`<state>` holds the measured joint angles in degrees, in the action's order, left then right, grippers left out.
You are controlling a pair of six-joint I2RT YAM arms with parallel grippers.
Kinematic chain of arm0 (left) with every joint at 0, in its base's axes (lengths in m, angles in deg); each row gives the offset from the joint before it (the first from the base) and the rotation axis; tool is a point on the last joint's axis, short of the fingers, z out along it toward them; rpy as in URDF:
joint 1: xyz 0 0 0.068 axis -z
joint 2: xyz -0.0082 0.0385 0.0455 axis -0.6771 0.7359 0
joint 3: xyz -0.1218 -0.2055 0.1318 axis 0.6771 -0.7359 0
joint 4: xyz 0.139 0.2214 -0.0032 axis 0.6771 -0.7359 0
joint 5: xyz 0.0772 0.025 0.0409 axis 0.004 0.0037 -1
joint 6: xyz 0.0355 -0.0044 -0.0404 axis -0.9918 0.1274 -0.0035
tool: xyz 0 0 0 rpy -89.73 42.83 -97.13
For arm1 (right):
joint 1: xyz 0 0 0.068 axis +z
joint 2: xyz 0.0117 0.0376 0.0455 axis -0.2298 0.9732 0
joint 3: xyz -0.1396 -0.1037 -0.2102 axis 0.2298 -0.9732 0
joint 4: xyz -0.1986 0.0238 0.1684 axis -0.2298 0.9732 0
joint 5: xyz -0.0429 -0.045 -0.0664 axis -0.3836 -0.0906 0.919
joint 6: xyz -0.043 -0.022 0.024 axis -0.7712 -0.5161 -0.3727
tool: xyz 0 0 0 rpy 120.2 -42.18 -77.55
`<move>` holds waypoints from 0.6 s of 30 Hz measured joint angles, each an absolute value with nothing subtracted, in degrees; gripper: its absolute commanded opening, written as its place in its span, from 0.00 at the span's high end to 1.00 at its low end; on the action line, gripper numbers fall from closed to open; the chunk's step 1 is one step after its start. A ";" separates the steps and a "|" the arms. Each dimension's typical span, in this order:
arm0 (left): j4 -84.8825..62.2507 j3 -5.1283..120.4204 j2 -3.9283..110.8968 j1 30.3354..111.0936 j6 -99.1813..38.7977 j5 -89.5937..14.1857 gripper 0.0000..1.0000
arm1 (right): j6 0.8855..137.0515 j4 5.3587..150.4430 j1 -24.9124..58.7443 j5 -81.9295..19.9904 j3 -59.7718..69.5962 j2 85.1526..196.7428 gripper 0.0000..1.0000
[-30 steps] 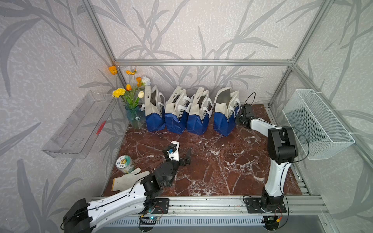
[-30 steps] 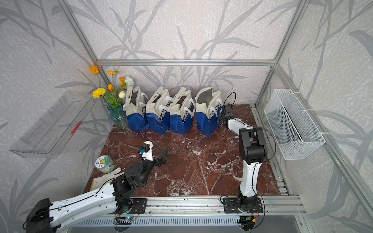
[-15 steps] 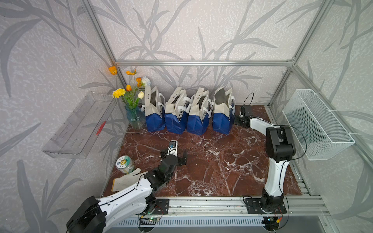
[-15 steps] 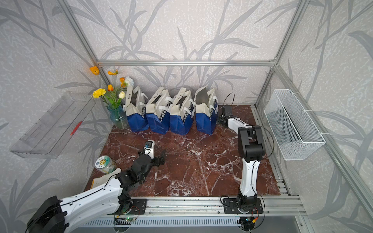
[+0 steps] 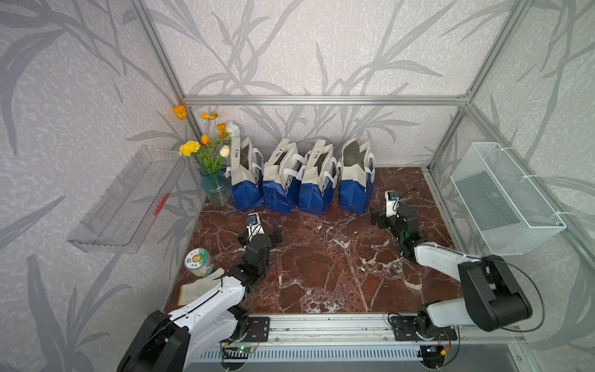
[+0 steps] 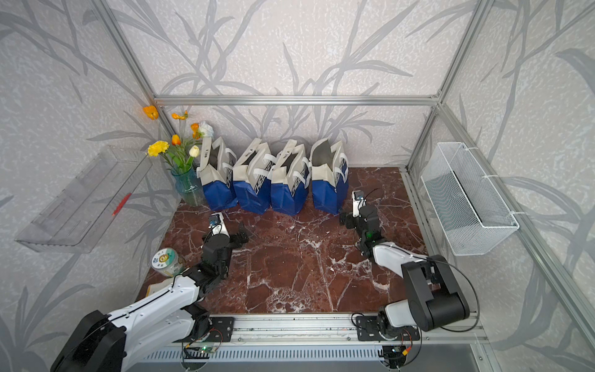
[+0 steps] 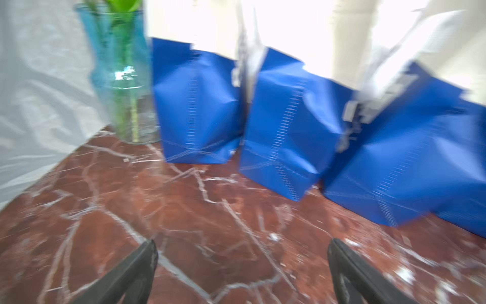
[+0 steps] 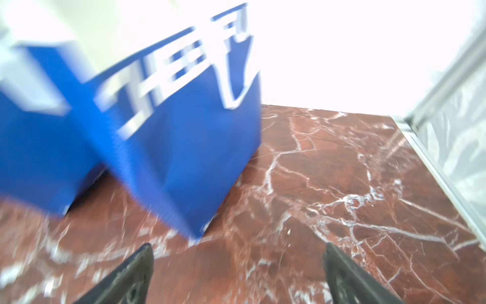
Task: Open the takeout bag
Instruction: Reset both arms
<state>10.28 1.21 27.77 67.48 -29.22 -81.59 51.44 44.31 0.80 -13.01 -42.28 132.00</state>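
White letters "CHEER" run up the blue sides of the bags point(image 6: 257, 193) beside the vase point(image 6: 190, 190); the jar point(image 6: 165, 259) label is unreadable.

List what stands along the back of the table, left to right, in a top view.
flower vase → leftmost takeout bag → second takeout bag → third takeout bag → rightmost takeout bag

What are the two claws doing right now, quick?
Left claw: open, holding nothing.
Right claw: open, holding nothing.
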 measured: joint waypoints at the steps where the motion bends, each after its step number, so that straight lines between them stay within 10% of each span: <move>1: 10.79 1.67 28.99 65.66 -29.57 -81.11 0.00 | 50.44 44.24 0.80 -12.75 -43.09 130.52 0.01; 18: 20.86 5.73 38.74 47.78 -38.66 -73.86 0.00 | 42.22 25.38 0.08 -6.63 -55.35 139.33 0.01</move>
<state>20.86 5.73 38.74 47.78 -38.66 -73.86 42.22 25.38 0.08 -6.63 -55.35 139.33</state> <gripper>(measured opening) 0.992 0.991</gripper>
